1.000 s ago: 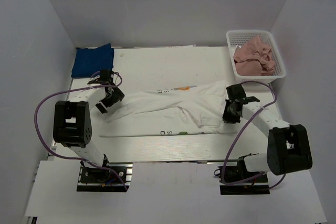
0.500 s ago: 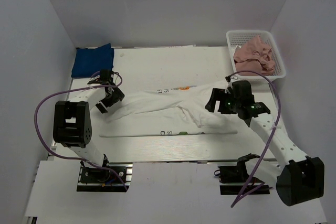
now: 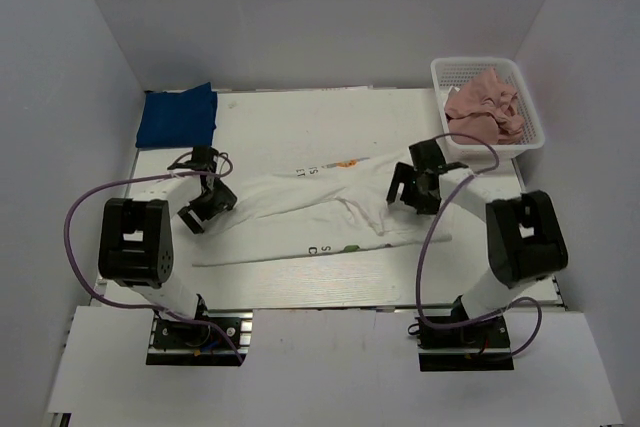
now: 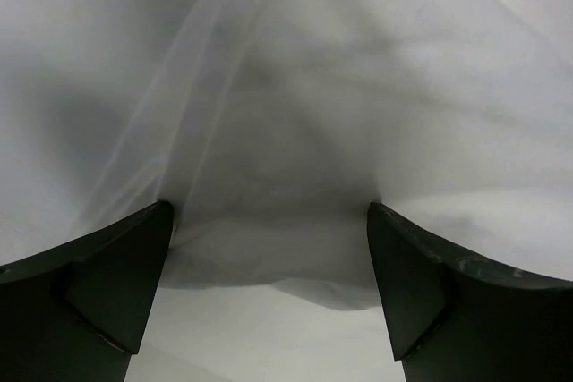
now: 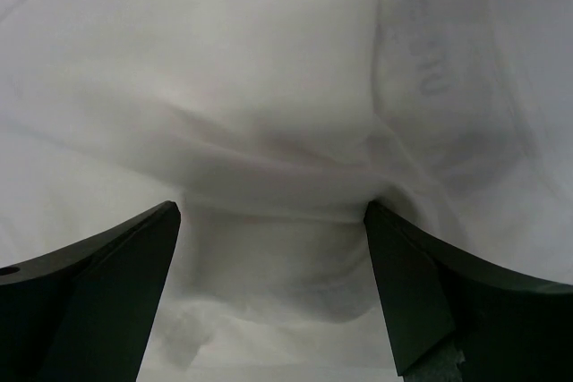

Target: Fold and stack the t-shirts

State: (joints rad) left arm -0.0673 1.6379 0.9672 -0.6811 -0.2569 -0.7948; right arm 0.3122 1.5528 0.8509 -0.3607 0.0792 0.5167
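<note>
A white t-shirt [image 3: 300, 212] with small coloured print lies crumpled lengthwise across the middle of the table. My left gripper [image 3: 200, 211] stands open at its left end. In the left wrist view the gripper [image 4: 269, 221] has a raised fold of the white cloth [image 4: 295, 131] between its spread fingers [image 4: 107, 284]. My right gripper [image 3: 405, 188] is open over the shirt's right part, and its wrist view shows the gripper [image 5: 273, 216] straddling a bunched ridge of white cloth [image 5: 269, 114]. A folded royal-blue t-shirt [image 3: 178, 116] lies at the back left. A dusty-pink t-shirt [image 3: 484, 106] sits crumpled in the basket.
A white mesh basket [image 3: 531, 125] stands at the back right corner of the table. White walls enclose the table on the left, back and right. Purple cables loop beside both arms.
My right gripper has opened and moved left and back from the shirt's right edge onto its right part. The left gripper shifted slightly toward the near edge, still open.
</note>
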